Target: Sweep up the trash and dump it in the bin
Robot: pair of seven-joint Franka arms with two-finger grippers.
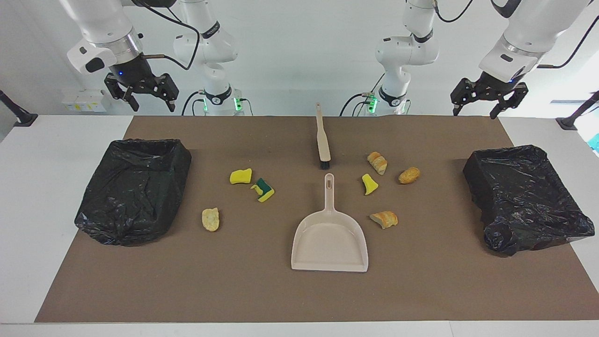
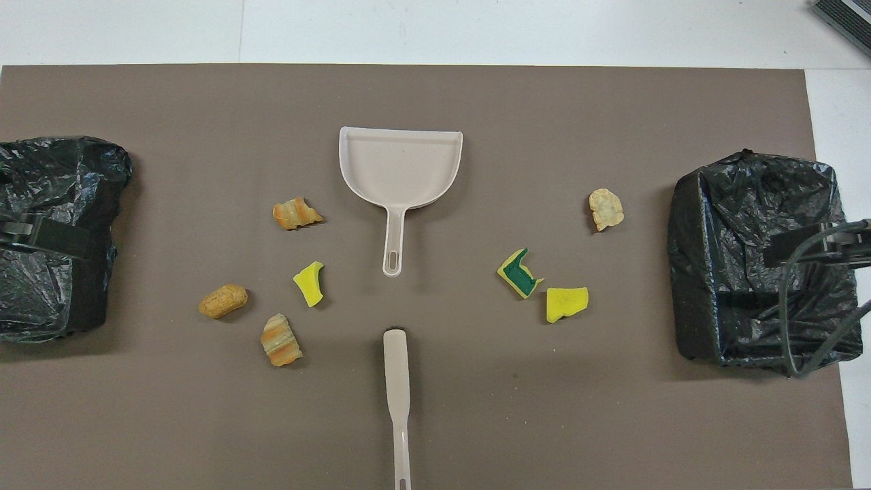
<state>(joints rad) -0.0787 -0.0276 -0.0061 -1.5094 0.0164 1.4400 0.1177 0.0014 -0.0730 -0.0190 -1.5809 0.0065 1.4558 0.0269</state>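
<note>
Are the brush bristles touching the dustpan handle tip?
Apart. The overhead view shows bare brown mat between the brush bristles and the tip of the dustpan handle; the facing view shows the same gap.
</note>
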